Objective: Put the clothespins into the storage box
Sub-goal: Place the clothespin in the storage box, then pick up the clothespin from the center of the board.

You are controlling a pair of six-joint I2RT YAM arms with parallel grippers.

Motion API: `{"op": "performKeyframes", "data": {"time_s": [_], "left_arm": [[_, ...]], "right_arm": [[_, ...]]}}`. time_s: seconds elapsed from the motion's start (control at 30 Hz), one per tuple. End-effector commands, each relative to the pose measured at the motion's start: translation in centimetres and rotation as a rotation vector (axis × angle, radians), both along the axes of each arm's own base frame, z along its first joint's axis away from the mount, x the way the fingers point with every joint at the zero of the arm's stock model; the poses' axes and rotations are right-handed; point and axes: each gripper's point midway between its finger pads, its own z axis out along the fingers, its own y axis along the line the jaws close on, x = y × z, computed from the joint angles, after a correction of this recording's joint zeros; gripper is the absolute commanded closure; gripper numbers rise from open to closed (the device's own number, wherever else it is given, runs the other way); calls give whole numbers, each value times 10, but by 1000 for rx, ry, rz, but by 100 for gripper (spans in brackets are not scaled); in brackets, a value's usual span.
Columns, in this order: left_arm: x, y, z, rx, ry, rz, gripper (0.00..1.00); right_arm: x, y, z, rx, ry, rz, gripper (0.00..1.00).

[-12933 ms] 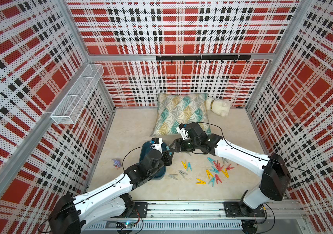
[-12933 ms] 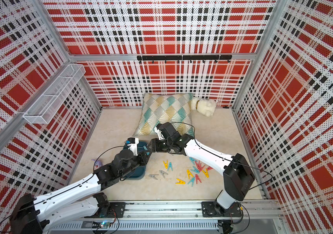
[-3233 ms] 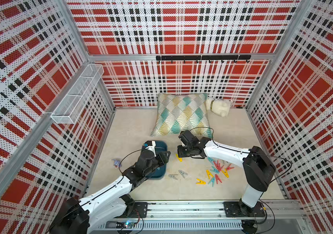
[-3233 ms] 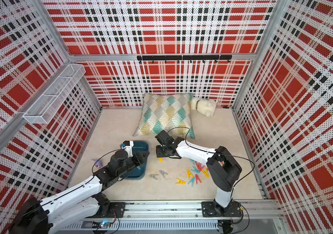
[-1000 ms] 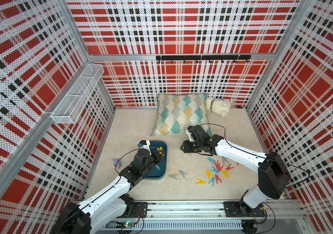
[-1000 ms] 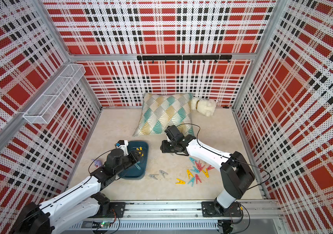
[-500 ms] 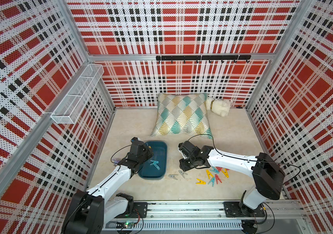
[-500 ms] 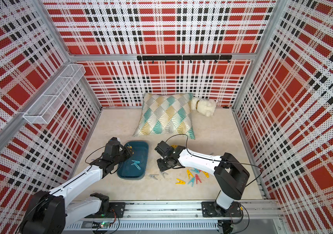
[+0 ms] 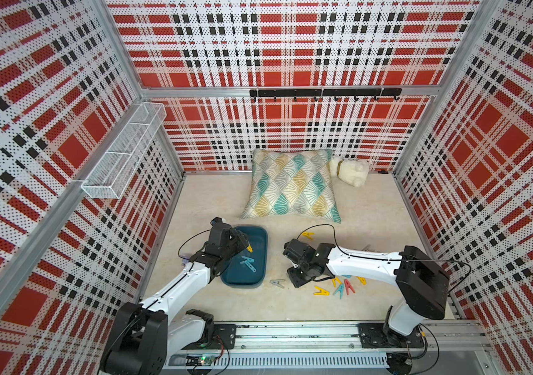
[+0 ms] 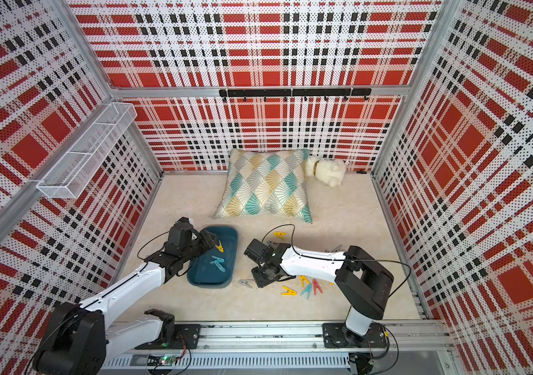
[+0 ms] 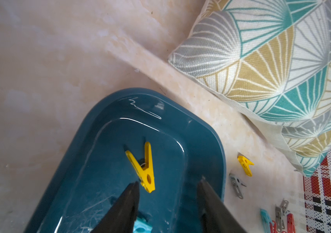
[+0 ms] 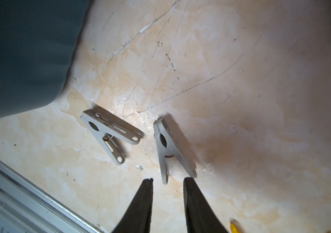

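Both arms (image 9: 177, 289) (image 9: 365, 264) reach low, left end effector (image 11: 168, 181) parted over storage box (image 11: 218, 147)

two cameras set side by side, high on the side of the rail (image 9: 291, 334) at the frame's lower edge, look steeply down and take in the whole scene in both top views, near-identical but for a slight sideways offset. the left wrist camera peers close past the left gripper (image 11: 168, 181) into the storage box (image 11: 201, 131), the cushion (image 11: 271, 60) beyond. the right wrist camera, nearer the floor, looks past the right gripper (image 12: 167, 179) at two grey clothespins (image 12: 110, 129); both wrist views share the box's wall.
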Motion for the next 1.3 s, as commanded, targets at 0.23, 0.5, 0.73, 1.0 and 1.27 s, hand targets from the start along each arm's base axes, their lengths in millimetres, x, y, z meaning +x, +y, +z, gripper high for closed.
{"op": "performKeyframes", "data": {"time_s": [0.23, 0.5, 0.73, 1.0, 1.27], "left_arm": [[-9, -12, 9, -26, -33, -27, 49], [-11, -13, 9, -28, -37, -27, 50], [-10, -14, 8, -32, -37, -32, 50], [-12, -15, 8, -39, -41, -36, 50], [-16, -15, 8, -49, -45, -35, 50]], "right_arm": [[3, 5, -18, -62, -10, 12, 69], [1, 8, -16, -70, -21, 27, 71], [2, 7, 1, -47, -61, 24, 66], [-2, 8, -12, -62, -36, 37, 67], [-5, 14, -25, -67, -14, 58, 70]]}}
